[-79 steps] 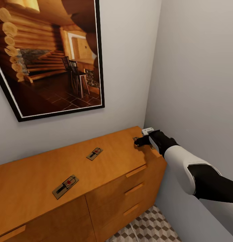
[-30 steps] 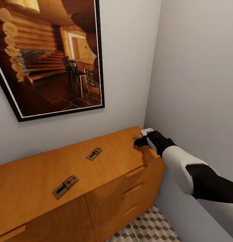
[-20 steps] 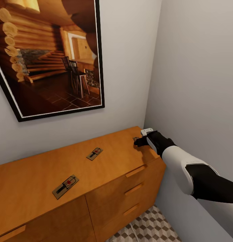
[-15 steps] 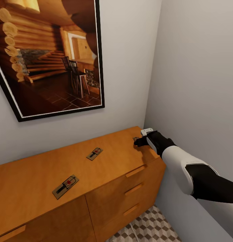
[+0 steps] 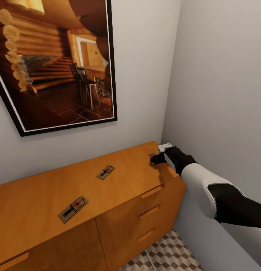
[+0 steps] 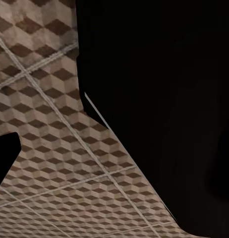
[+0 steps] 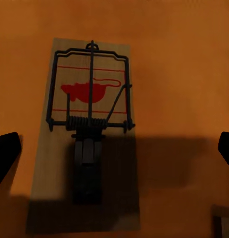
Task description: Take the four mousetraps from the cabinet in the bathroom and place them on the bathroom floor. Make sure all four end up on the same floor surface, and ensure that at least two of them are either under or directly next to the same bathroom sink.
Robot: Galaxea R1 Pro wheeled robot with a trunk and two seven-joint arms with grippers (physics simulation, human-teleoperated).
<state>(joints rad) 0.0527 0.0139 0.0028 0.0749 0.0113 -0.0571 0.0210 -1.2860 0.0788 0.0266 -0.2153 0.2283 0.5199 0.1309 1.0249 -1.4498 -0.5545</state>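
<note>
Black right tool (image 7: 114, 148) agape — astride mousetrap (image 7: 87, 134)

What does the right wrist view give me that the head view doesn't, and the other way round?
Right wrist view: the mousetrap under the right gripper in full, with its wire, spring and red mark, and dark fingers spread wide on either side of it.

Head view: two more mousetraps farther along the cabinet, its drawer fronts, the framed picture and a patch of bathroom floor.

Both: the orange cabinet top and the same corner mousetrap, which the gripper mostly hides in the head view.
</note>
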